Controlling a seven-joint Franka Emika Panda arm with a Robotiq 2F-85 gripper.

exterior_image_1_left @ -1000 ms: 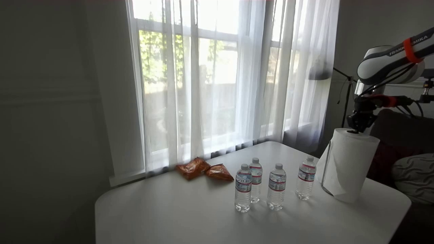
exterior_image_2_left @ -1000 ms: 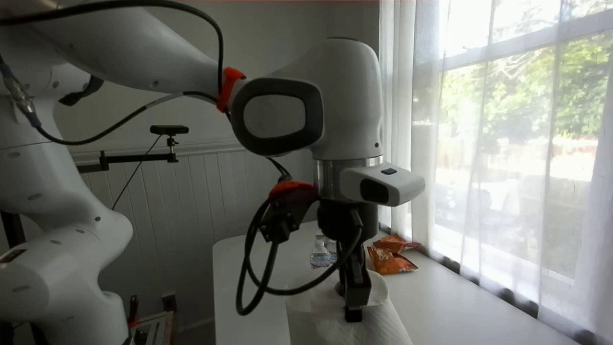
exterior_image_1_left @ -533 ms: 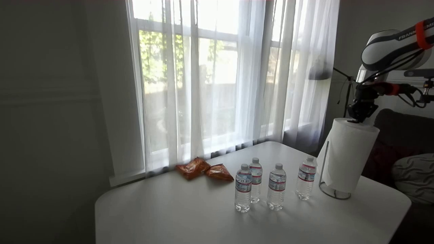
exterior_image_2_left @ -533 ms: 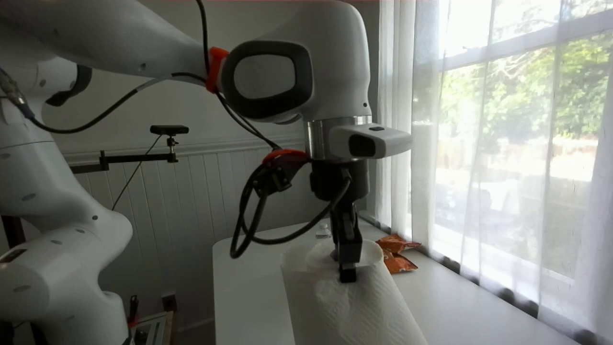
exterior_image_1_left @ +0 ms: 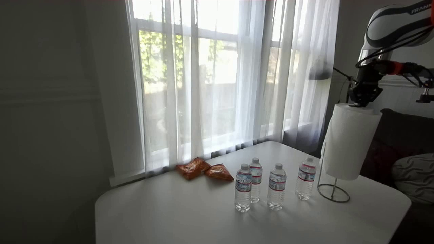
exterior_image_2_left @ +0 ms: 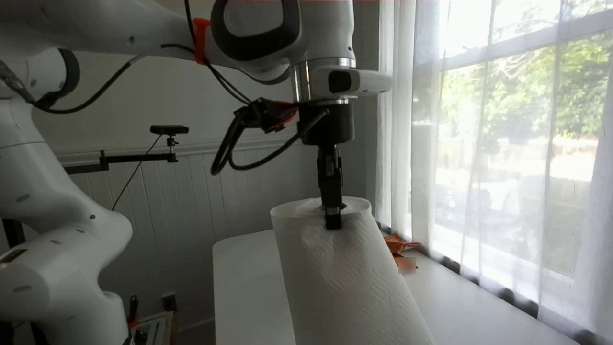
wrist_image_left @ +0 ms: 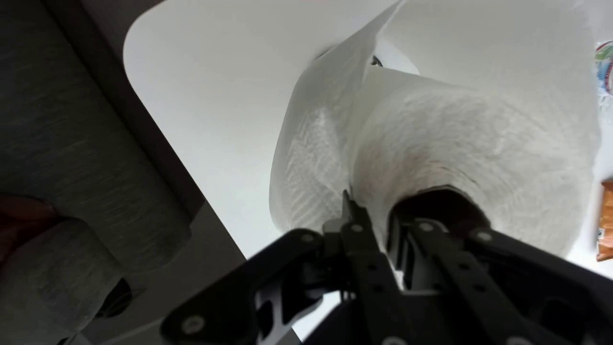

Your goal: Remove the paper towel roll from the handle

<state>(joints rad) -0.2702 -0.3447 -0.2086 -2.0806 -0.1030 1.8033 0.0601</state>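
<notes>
The paper towel roll [exterior_image_1_left: 352,142] is a large white cylinder, hanging slightly tilted above the table. It also shows in an exterior view [exterior_image_2_left: 354,282] and in the wrist view [wrist_image_left: 483,139]. My gripper [exterior_image_1_left: 356,105] is shut on the roll's top wall, one finger inside the core and one outside, as the wrist view [wrist_image_left: 372,223] shows. The handle [exterior_image_1_left: 334,188] stands on its wire ring base on the table. The lower part of its rod shows below the roll; the upper part is hidden by the roll. A side wire stands beside the roll.
Several water bottles [exterior_image_1_left: 277,186] stand on the white table [exterior_image_1_left: 190,213], one close beside the ring base. Two orange snack bags [exterior_image_1_left: 194,168] lie near the window. A sofa with a pillow [exterior_image_1_left: 415,176] is beyond the table edge. A lamp stands behind.
My gripper has risen with the paper towel roll in its grip. The roll's bottom has come up off the base, uncovering the ring and the lower rod. The bottles have not moved.
</notes>
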